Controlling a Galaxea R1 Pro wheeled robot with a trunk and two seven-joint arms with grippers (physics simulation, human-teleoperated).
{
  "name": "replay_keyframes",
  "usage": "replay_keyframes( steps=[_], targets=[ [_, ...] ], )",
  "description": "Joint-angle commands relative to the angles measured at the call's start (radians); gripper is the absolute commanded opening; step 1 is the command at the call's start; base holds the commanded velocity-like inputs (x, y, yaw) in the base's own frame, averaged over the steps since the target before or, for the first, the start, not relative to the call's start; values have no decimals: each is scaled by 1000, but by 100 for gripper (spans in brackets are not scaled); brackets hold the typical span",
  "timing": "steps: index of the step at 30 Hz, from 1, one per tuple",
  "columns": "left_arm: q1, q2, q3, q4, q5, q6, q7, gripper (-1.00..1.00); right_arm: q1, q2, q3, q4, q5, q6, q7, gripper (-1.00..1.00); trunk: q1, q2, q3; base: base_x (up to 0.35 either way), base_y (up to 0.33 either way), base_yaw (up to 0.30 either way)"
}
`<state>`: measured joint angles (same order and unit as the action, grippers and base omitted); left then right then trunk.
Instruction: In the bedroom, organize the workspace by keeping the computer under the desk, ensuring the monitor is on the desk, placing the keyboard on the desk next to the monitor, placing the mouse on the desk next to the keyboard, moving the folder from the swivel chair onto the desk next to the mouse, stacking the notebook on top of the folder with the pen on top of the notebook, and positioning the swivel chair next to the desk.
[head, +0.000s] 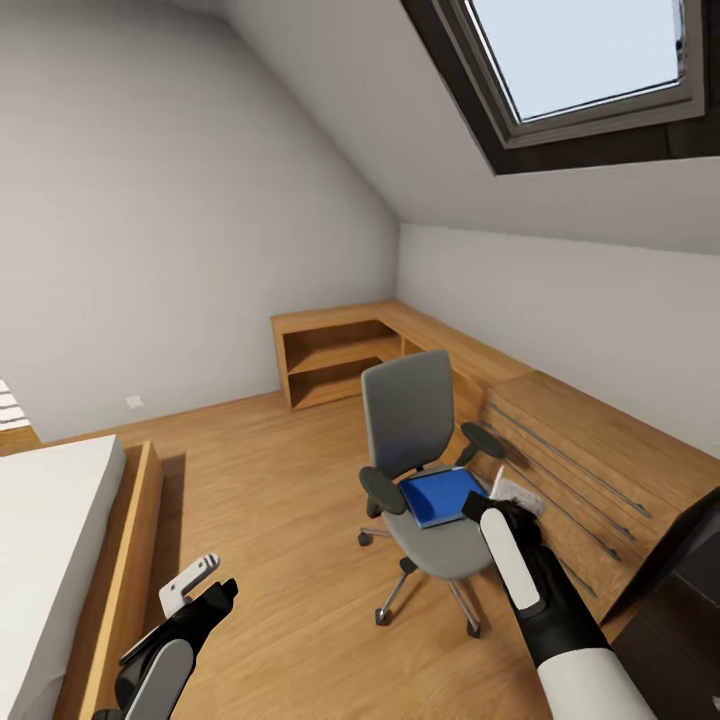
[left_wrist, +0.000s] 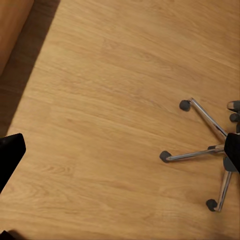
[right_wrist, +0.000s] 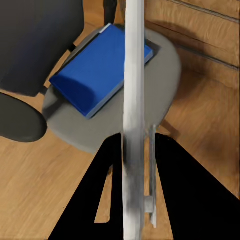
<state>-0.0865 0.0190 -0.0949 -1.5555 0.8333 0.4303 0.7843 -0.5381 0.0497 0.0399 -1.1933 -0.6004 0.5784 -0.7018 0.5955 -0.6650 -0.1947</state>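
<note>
Right wrist view | right end effector (right_wrist: 134, 150) pinches a thin greyish pen over the bright-blue folder (right_wrist: 97, 70), carrying it | left end effector (head: 195, 590) idle, aperture unclear.

blue folder (head: 440, 496) on swivel chair (head: 418, 470) seat

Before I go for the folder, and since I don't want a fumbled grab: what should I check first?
1. Folder lying flat on the swivel chair seat: ok.
2. Nothing lying on top of the folder: ok.
3. Right hand free to grasp: not ok, shut on a thin greyish item, probably the pen.
4. Left hand free: ok, fingers apart, nothing between them.
5. Left hand close to the folder: not ok, it hangs over bare floor beside the chair.
6. Drop-off spot ready: cannot tell.
</note>
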Motion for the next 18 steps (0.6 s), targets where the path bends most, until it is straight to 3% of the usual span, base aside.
replay_keyframes(
  steps=[1, 3, 8, 13, 18],
  targets=[
    [-1, 1, -2, -1, 6, 2, 8, 100, -1, 0, 14, -6, 19, 0, -7, -100, -4, 6, 2, 0, 0, 0],
    [-1, 1, -2, -1, 6, 2, 8, 100, -1, 1, 69, -11, 69, -3, -7, -100, -11, 20, 8, 0, 0, 0],
    [-1, 1, -2, -1, 6, 2, 9, 100, 0, 1, 181, -20, 138, -7, -12, -100, -30, 55, 23, 0, 0, 0],
    [-1, 1, -2, -1, 6, 1, 9, 100, 20, -1, 212, -42, 157, -10, -7, -100, -50, 90, 39, 0, 0, 0],
    [-1, 1, -2, -1, 6, 1, 9, 100, 59, -8, 218, -93, 161, -16, -3, -100, -69, 125, 55, 0, 0, 0]
  ],
)
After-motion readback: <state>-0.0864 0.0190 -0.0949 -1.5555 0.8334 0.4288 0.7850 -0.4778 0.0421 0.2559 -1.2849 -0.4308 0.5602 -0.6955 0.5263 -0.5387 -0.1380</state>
